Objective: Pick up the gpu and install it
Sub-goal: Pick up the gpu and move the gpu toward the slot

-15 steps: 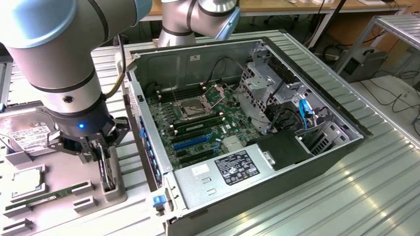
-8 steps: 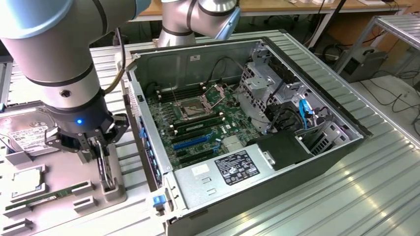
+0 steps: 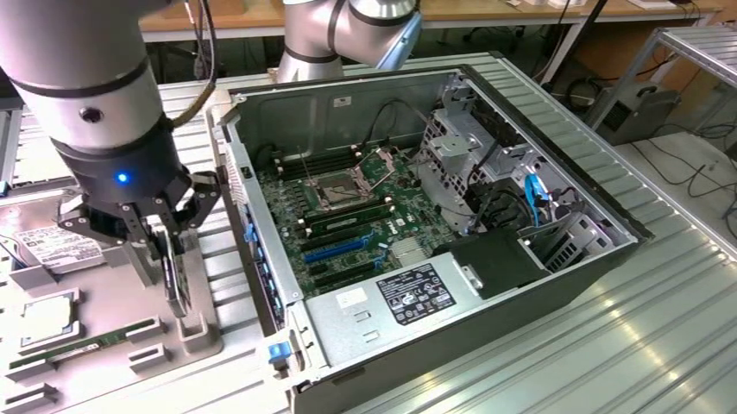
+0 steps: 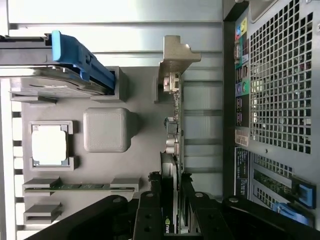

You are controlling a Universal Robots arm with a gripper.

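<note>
Black gpu (image 4: 172, 130) on edge, long axis alongside the case (image 4: 280, 80), bracket (image 4: 176, 55) end away from the gripper (image 4: 171, 212) clamping it

Matt grey plastic tray (image 4: 145, 90), dull silver metal bracket (image 4: 175, 55) on gpu (image 4: 174, 130)

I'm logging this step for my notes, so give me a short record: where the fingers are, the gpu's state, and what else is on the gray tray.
gripper: over the gray tray, to the exterior view's left of the computer case
fingers: closed on both faces of the gpu
gpu: on edge in the tray, outside the case
also on tray: hard drive, processor, memory stick
case: side open, motherboard exposed
</note>
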